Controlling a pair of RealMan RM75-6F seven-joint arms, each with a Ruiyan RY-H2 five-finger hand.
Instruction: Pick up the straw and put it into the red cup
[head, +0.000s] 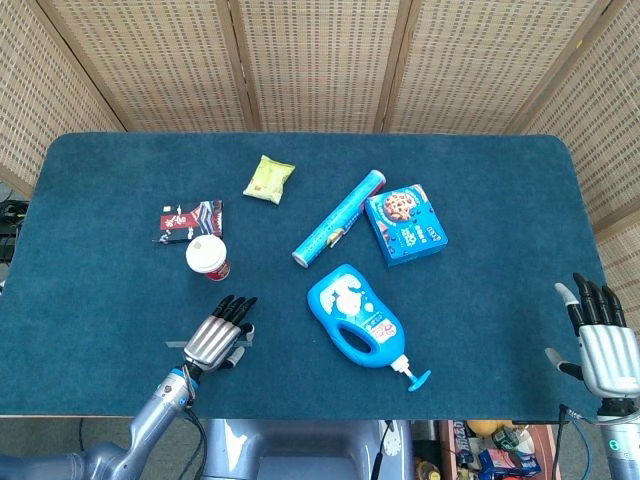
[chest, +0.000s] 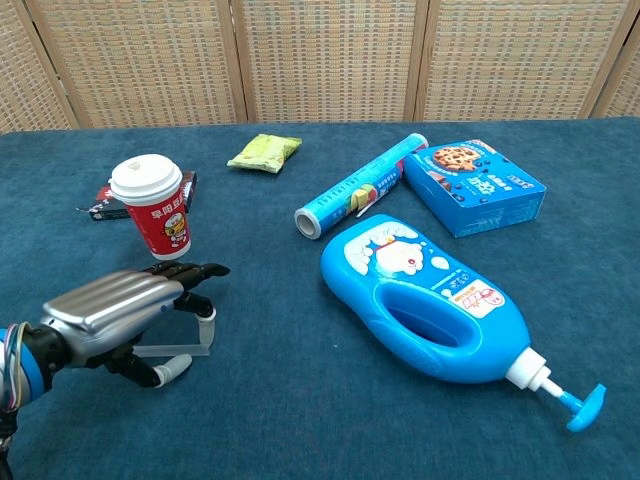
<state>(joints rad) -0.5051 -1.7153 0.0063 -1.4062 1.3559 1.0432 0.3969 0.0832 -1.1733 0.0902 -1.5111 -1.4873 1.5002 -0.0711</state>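
The clear straw (chest: 170, 349) lies flat on the blue cloth near the front left, with its ends showing beside the hand (head: 180, 344). My left hand (chest: 115, 312) (head: 221, 333) arches over it. One fingertip (chest: 205, 319) is down behind the straw and the thumb tip (chest: 177, 368) is down in front, with the straw between them and not squeezed. The red cup (chest: 154, 208) (head: 208, 258), with a white lid on it, stands upright just beyond that hand. My right hand (head: 598, 346) hangs off the table's near right corner with its fingers spread and nothing in it.
A big blue pump bottle (chest: 430, 295) lies on its side at the front centre. Behind it are a blue tube (chest: 358, 187) and a cookie box (chest: 475, 187). A yellow-green packet (chest: 264, 152) lies at the back, and a dark snack packet (head: 188, 221) lies behind the cup.
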